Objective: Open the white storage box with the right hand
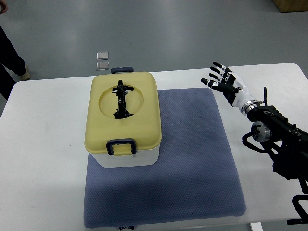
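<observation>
- Top view: the white storage box (pixel 129 159) stands on the left part of a blue-grey mat (pixel 192 159), which lies on the white bench (pixel 43 144).
- The box's yellow lid (pixel 123 114) is on. A black handle (pixel 121 100) lies in the lid's round recess, and a dark latch (pixel 120 146) sits at the near edge; a second dark latch (pixel 121 70) shows at the far edge.
- The right hand (pixel 222 80) hovers over the bench, well apart from the box, just beyond the mat's far right corner. Its fingers (pixel 219 72) are spread wide and hold nothing.
- The right arm (pixel 276 130) enters from the right edge.
- Two small clear square objects (pixel 102 59) lie on the floor (pixel 192 29) beyond the bench.
- A person's dark-clad leg (pixel 10 55) shows at the upper left.
</observation>
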Controlling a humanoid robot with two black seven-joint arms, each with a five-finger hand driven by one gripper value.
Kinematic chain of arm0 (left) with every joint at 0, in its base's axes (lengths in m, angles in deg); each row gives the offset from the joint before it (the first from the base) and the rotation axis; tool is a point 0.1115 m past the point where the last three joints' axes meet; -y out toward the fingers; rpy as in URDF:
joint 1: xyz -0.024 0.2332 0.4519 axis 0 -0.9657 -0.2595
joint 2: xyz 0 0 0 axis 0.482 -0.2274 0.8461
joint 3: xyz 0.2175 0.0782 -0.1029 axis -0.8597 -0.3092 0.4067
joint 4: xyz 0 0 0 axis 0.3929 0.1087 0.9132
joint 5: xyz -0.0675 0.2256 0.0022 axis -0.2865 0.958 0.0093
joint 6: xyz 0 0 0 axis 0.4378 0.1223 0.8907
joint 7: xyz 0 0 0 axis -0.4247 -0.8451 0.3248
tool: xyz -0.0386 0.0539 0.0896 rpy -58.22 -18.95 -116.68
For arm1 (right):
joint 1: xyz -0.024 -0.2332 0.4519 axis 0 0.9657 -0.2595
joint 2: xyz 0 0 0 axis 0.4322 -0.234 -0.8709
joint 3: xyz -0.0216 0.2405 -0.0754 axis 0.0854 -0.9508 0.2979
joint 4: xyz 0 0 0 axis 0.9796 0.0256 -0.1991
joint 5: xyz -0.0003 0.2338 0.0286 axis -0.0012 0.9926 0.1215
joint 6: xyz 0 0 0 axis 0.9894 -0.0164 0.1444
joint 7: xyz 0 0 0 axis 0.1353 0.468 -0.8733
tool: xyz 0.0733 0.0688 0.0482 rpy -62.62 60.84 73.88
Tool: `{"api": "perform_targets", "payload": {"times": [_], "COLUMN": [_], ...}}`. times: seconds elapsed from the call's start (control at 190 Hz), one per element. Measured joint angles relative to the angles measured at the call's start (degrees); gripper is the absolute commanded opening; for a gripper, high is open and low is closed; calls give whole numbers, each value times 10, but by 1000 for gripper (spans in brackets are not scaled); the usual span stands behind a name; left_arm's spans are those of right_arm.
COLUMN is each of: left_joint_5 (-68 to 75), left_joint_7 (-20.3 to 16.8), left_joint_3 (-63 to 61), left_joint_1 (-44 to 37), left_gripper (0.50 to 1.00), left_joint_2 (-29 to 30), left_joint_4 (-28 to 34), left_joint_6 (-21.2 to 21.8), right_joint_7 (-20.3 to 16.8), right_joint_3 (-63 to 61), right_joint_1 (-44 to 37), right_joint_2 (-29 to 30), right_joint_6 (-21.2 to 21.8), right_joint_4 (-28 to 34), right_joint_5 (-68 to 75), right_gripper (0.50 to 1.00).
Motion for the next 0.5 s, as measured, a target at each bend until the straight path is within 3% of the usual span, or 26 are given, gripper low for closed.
{"api": "perform_targets", "payload": {"times": [0.501], "left_joint_5": [-1], "left_joint_7": [0], "left_joint_3": [2], "left_joint_1": [0], "left_gripper": [1000], "left_joint_2": [0], "left_joint_4": [1], "left_joint_6": [2], "right_joint_7": [0], "right_joint_3": [-1], "right_joint_1": [-1], "right_joint_2": [-3], "right_joint_6": [2], "right_joint_4": [0], "right_joint_5": [1], "right_gripper": [919]}}
